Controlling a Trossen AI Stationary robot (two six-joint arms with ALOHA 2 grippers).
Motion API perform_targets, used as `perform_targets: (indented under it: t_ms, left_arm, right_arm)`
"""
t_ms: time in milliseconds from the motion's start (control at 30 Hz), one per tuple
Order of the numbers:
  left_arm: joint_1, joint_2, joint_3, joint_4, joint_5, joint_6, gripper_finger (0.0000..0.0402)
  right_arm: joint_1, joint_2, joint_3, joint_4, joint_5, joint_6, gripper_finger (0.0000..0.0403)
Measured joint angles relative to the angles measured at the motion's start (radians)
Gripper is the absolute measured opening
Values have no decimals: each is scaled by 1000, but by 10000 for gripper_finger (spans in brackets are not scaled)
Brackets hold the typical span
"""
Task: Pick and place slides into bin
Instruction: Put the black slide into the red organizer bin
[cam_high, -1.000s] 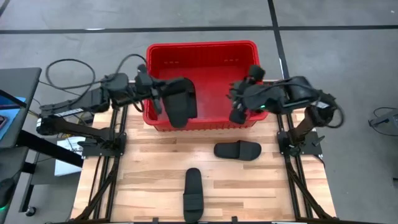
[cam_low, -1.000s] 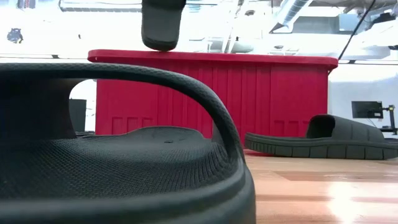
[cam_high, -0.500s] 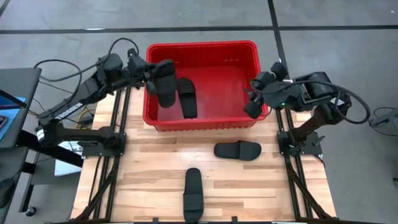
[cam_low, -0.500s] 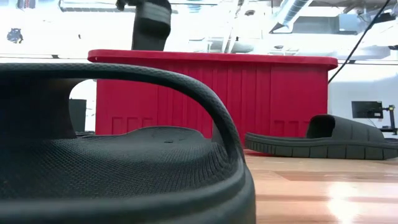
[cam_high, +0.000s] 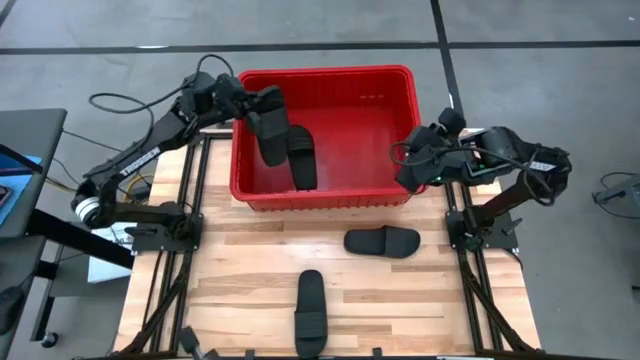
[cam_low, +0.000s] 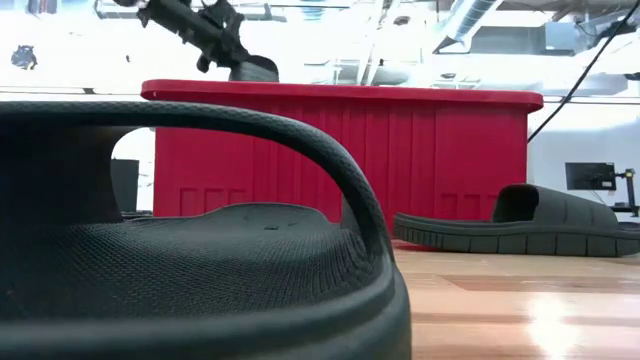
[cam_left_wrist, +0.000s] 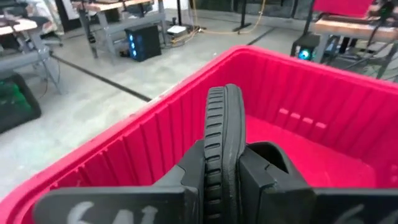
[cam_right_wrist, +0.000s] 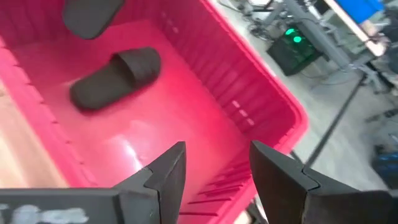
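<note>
The left hand (cam_high: 262, 112) has swung farther over the red rib-walled bin (cam_high: 325, 78), still clamped on a ribbed black slide (cam_high: 270, 135) held edge-on. One slide (cam_high: 302, 157) (dropped earlier) lies inside. The right hand (cam_high: 414, 168), spread empty, has retreated to the bin's right rim. Two slides (cam_high: 382, 241) (cam_high: 310, 311) lie on the wooden tabletop (cam_high: 240, 270).

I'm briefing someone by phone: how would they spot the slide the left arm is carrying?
Find the red bin at the table's far edge. Over its left side, the left pincer grips a black slide on edge. The other slide in the bin lies flat on the floor; this one hangs in the air.
</note>
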Motion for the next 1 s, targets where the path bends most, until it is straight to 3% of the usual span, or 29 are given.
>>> perform_targets:
  t_ms: [500, 700, 1000]
  left_arm:
    - [58, 224, -1, -11, 64, -20, 32]
    - [58, 230, -1, -105, 64, -33, 32]
    - [58, 224, -17, -89, 64, -104, 32]
  right_arm:
    - [-46, -105, -14, 0, 8, -22, 169]
    - [-46, -139, -14, 0, -10, -33, 169]
    - [-46, -174, -14, 0, -15, -54, 169]
